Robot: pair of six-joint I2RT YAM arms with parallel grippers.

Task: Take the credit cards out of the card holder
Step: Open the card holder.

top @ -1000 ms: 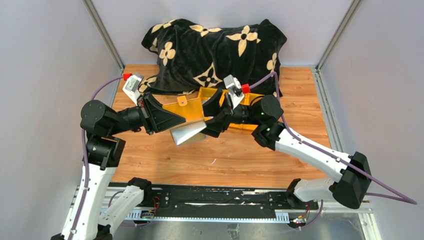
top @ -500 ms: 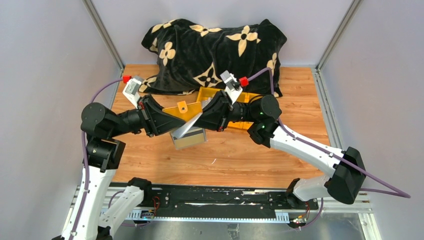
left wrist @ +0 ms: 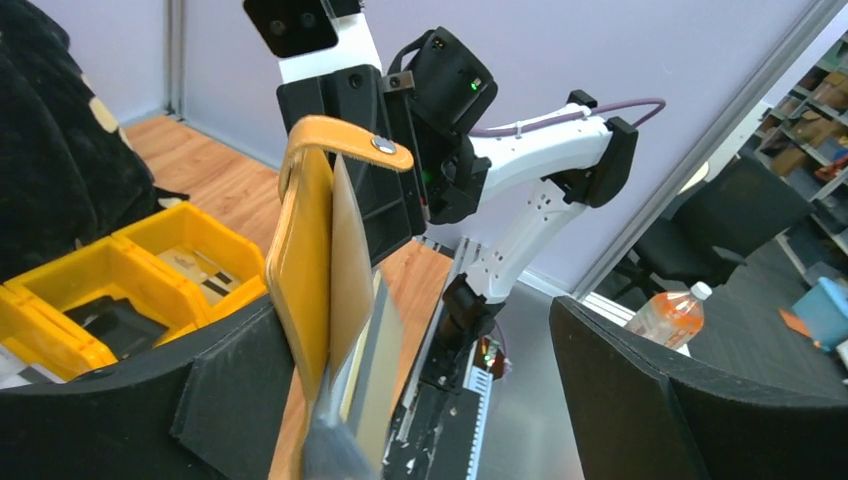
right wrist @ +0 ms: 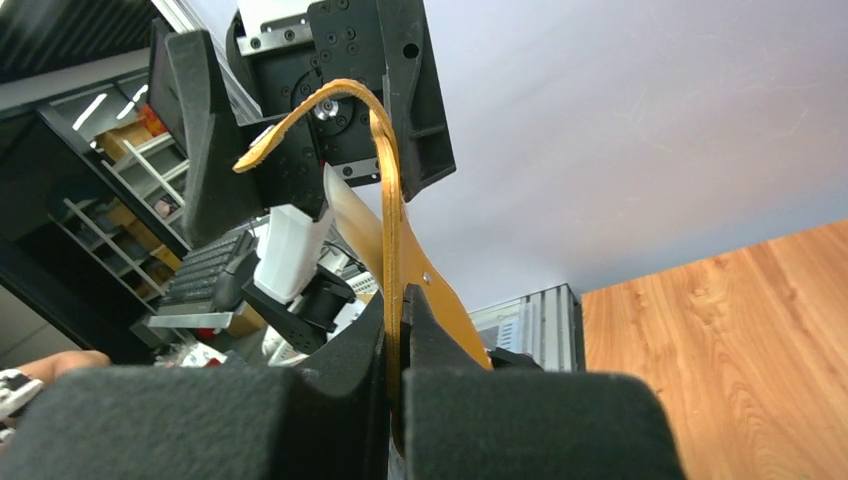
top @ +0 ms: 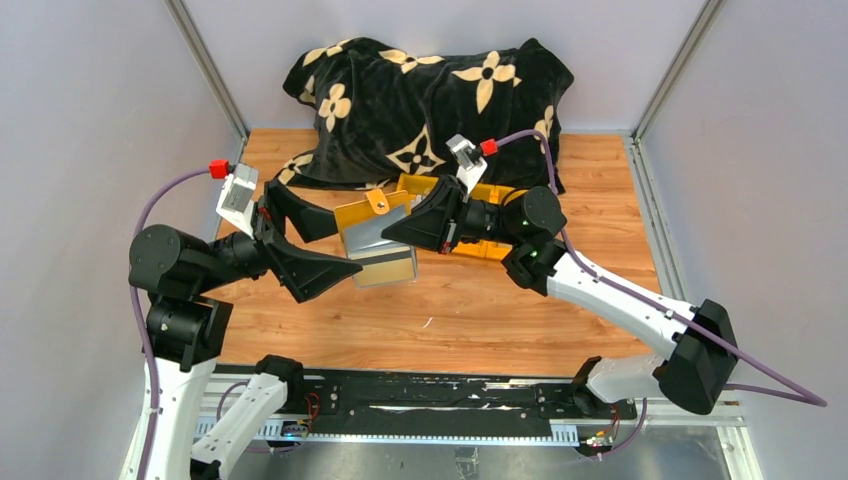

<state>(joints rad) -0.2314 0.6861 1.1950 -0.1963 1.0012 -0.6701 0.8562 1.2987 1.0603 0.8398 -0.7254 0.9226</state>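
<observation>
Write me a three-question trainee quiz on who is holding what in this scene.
1. True or false: the left tool has its jaws wide apart.
2. What grips the card holder? A) the left tool B) the right tool C) nothing grips it
3. Fill in: the plastic bins are ___ in colour.
Key: 1 true; 2 B; 3 yellow.

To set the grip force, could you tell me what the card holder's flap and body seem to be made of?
The flap looks like matte mustard leather or faux leather: it curves softly and carries a metal snap. The card holder body looks like the same mustard material, with a thin, see-through plastic window.
</observation>
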